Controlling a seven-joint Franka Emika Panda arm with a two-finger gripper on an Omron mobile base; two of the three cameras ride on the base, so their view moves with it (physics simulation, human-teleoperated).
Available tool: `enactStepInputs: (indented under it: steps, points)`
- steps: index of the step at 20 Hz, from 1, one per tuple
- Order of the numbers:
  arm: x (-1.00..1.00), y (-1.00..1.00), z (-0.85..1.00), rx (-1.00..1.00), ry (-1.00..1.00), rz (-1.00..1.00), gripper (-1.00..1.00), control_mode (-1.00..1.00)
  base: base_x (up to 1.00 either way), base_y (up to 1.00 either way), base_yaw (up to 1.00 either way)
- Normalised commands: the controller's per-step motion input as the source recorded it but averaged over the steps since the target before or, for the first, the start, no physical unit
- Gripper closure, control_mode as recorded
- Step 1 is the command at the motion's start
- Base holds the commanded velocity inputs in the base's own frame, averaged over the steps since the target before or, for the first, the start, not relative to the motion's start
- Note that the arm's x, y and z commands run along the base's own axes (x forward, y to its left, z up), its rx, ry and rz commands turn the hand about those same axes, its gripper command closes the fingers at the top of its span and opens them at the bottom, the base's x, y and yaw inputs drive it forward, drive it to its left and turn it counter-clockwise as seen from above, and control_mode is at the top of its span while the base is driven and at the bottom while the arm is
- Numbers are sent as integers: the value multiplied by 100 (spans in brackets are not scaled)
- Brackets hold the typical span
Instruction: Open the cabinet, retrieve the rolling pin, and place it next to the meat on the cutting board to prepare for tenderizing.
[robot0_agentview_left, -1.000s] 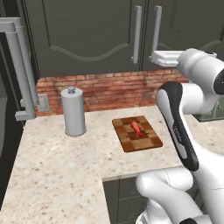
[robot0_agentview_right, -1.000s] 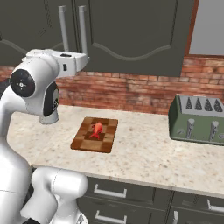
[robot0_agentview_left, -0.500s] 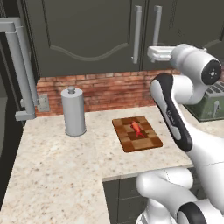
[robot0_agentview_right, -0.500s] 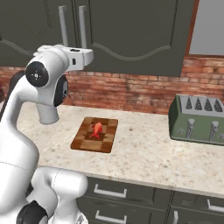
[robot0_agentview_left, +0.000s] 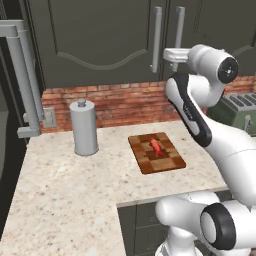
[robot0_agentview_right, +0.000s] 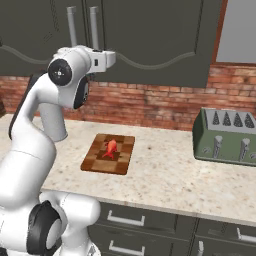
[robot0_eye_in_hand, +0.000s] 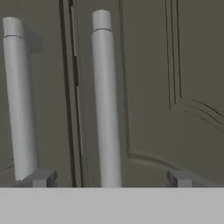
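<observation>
And here's the cabinet (robot0_eye_in_hand: 148, 87) dead ahead of the fingers, both tall doors shut, the dark seam between them running upright just to the left of centre in the hand view. The rolling pin is presumably behind those doors; there's no sign of it out here, so opening up comes first.

Below and behind the fingers lies the counter (robot0_agentview_left: 65, 190), pale speckled stone. On it, well down from the hand, sits the cutting board (robot0_agentview_left: 156, 152), checkered brown, flat, with the meat (robot0_agentview_left: 157, 145) lying on its upper half, a little red-orange chunk. Neither is close to the hand right now.

Now the part that matters. The gripper (robot0_eye_in_hand: 109, 181) is up at handle height, jaws spread as wide as they go, nothing between them. The two dark fingertips (robot0_eye_in_hand: 41, 178) stand far apart at the bottom of the hand view, and the right door's handle (robot0_eye_in_hand: 106, 105) rises straight between them, a grey bar running upright, its long axis across the line from tip to tip. That's the line-up you want: the bar sits ahead of the fingers and centred in the gap. The left door's handle (robot0_eye_in_hand: 18, 100) stands just outside the left fingertip, beside it, not within the span.

My read: push forward until the bar sits in the gap, close, then pull the door back. Drift left and that neighbouring handle gets in the way.
</observation>
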Motion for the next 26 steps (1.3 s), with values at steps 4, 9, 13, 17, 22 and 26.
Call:
enactStepInputs:
  steps: [4, 9, 13, 17, 22, 26]
  points:
    - [65, 0, 0, 0, 8, 0, -100, -100, 0, 0, 0]
    - [66, 0, 0, 0, 8, 0, -100, -100, 0, 0, 0]
    - [70, 0, 0, 0, 11, 0, -100, -100, 0, 0, 0]
    - [62, 0, 0, 0, 13, 0, 100, -100, 0, 0, 0]
    - [6, 2, -2, 0, 4, 0, 100, -100, 0, 0, 0]
    - [30, 5, -3, 0, 2, 2, 100, -100, 0, 0, 0]
